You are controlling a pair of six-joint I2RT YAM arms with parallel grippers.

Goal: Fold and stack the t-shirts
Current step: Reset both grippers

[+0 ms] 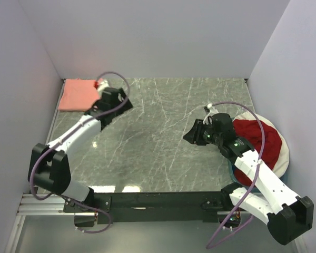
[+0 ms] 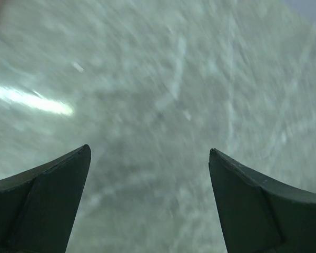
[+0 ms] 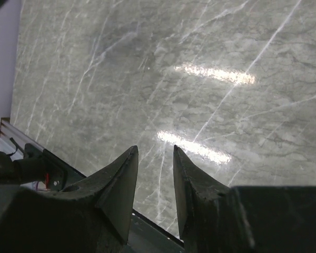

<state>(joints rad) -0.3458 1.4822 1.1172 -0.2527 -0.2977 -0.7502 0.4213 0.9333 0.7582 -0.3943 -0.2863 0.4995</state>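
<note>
A salmon-pink t-shirt (image 1: 76, 95) lies folded flat in the far left corner of the table. Just right of it, my left gripper (image 1: 125, 103) hovers over bare marble; in the left wrist view the left gripper (image 2: 149, 149) is wide open with nothing between its fingers, and the picture is blurred. A dark red t-shirt (image 1: 260, 141) lies bunched in the round basket (image 1: 285, 158) at the right. My right gripper (image 1: 191, 136) is left of the basket, above the table. In the right wrist view the right gripper (image 3: 155, 147) has a narrow gap and holds nothing.
White walls close in the table on the left, far and right sides. The grey marble tabletop (image 1: 163, 137) stretches between the two arms. A black rail (image 1: 158, 200) with the arm bases runs along the near edge.
</note>
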